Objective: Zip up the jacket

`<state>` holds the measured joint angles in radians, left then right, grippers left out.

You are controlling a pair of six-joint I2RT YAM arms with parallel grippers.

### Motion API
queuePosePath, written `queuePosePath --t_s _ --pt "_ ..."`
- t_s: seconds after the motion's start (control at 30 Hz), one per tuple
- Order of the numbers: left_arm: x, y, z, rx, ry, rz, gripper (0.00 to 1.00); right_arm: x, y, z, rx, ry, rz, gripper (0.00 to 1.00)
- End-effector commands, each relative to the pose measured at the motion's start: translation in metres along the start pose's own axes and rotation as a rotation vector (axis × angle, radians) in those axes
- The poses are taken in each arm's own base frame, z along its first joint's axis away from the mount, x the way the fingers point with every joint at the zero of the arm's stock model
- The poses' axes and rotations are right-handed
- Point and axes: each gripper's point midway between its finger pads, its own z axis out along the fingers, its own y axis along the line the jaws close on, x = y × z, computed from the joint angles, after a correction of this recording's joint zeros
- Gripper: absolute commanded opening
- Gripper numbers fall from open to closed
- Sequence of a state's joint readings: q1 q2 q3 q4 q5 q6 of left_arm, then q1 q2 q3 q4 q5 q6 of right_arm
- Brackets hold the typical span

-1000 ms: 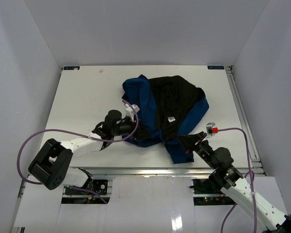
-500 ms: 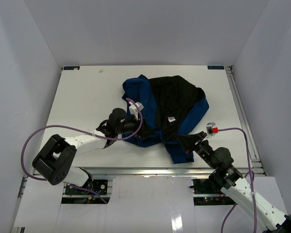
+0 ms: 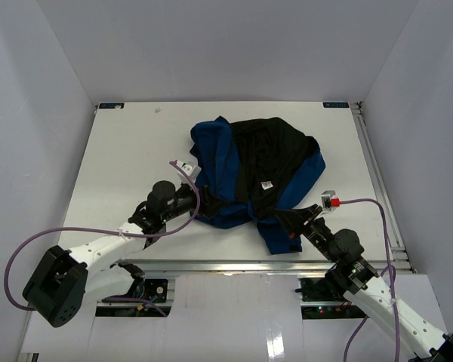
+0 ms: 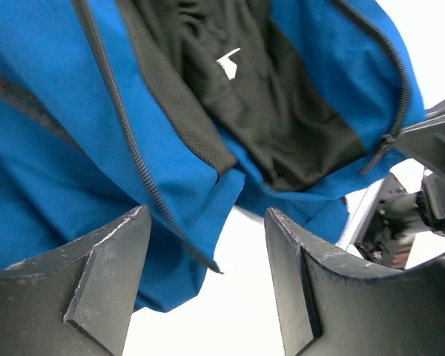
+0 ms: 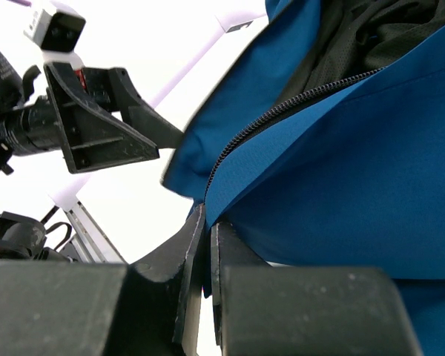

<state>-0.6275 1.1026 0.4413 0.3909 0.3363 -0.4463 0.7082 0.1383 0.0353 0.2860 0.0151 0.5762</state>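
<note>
Royal-blue, black-lined fabric jacket: right gripper clamped on its 5 o'clock hem — left gripper, jaws apart, just beside 8 o'clock edge.

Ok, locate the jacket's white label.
In top view, the white label lies on the black lining of the jacket, right of centre, just beyond the right gripper.
</note>
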Motion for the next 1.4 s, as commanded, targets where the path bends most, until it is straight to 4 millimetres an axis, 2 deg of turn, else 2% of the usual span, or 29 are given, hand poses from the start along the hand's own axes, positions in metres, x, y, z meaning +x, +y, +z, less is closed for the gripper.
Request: queuePosePath --t_s 0.0,0.13,0.27,0.5,0.67,0.8,0.97,1.07,1.2,1.37 --pt "-0.003 0.007 -0.009 -0.039 -0.038 -0.002 0.75 0.041 -0.025 -0.005 0.036 0.067 -0.001 0.08" --pt "0.001 0.013 -0.012 -0.072 -0.034 -0.036 0.74 0.039 -0.024 -0.005 0.034 0.064 -0.002 0.08" --pt "0.004 0.035 -0.018 -0.182 -0.079 -0.111 0.65 0.037 -0.022 -0.004 0.028 0.059 -0.003 0.08" --pt "-0.009 0.040 -0.032 -0.215 -0.163 -0.123 0.67 0.037 -0.022 -0.005 0.030 0.062 -0.008 0.08" --pt "0.008 0.064 -0.033 -0.288 -0.126 -0.182 0.55 0.036 -0.021 -0.005 0.025 0.056 -0.002 0.08" --pt "0.017 0.074 -0.031 -0.320 -0.095 -0.216 0.52 0.038 -0.022 -0.005 0.027 0.061 -0.002 0.08" --pt "0.020 0.067 -0.020 -0.253 -0.066 -0.217 0.54 0.037 -0.022 -0.005 0.028 0.058 0.001 0.08" --pt "0.033 0.060 -0.012 -0.185 -0.002 -0.202 0.56 0.038 -0.022 -0.005 0.027 0.058 0.003 0.08" --pt "0.039 0.053 -0.003 -0.123 0.035 -0.199 0.55 0.039 -0.023 -0.005 0.029 0.059 0.001 0.08" --pt "0.034 0.037 0.004 -0.009 0.021 -0.188 0.55 0.039 -0.023 -0.005 0.029 0.062 -0.002 0.08"
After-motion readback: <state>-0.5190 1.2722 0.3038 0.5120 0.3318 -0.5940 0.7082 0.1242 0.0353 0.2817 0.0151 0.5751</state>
